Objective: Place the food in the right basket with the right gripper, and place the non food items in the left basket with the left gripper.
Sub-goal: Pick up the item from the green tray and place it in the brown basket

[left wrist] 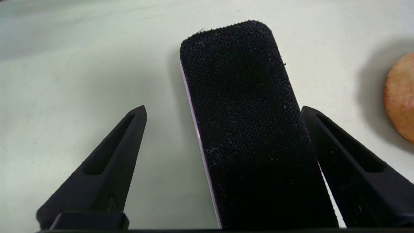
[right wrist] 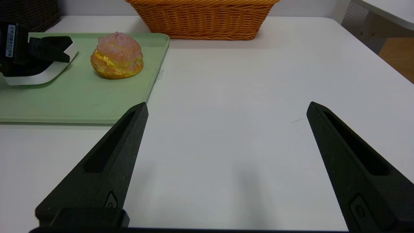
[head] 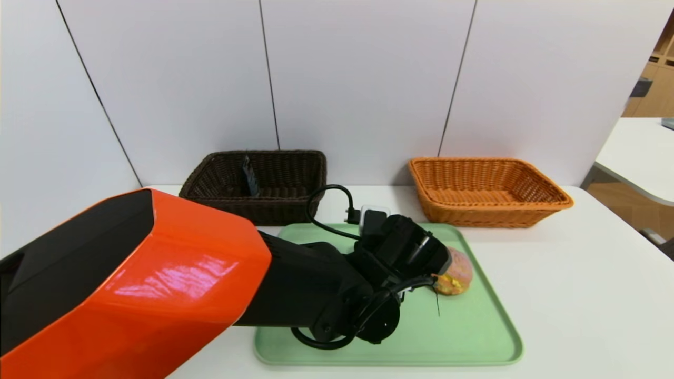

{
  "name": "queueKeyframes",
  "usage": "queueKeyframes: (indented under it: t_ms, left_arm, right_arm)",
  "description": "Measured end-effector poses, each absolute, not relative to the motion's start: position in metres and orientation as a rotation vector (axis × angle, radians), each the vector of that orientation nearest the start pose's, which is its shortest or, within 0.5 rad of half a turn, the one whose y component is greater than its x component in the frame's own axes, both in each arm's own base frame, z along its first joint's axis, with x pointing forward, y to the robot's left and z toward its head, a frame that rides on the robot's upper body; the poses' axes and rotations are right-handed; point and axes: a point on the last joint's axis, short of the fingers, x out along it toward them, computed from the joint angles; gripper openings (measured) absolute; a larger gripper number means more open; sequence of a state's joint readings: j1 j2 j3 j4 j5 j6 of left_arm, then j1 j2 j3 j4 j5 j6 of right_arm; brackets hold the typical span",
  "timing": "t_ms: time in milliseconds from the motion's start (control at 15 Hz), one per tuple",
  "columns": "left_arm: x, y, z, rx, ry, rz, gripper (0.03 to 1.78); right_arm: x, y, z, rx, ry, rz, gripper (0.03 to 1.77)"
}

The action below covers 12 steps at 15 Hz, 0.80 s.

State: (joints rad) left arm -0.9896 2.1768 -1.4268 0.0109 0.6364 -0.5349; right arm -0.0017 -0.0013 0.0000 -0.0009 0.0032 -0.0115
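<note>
You have the pouch (head: 249, 178) in the dark brown basket (head: 295, 205) already, the left gripper (left wrist: 223, 113) fingers spread around the black bar (left wrist: 249, 129) (bun (right wrist: 117, 55) untouched).

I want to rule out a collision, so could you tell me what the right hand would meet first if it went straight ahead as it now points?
Probably nothing: the open right hand points over bare white table. The orange basket stands far ahead and slightly off-line, though depth is unclear.

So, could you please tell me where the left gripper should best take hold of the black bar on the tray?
Probably across its two long edges, from above. The black bar lies flat on the tray, and the left gripper is open astride its narrow width.
</note>
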Motion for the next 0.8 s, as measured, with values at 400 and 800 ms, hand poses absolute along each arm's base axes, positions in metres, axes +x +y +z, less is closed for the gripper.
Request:
queueKeyframes:
  t_ms: [400, 800]
  left_arm:
    - [0.2429, -0.3459, 0.111, 0.038, 0.606, -0.199, 1.69]
    - [0.2434, -0.3461, 0.1094, 0.045, 0.608, -0.197, 1.69]
  right_arm:
    - [-0.0229, 0.0001, 0.0756, -0.012, -0.003, 0.002, 1.7]
    - [-0.0229, 0.0001, 0.0756, -0.011, -0.003, 0.002, 1.7]
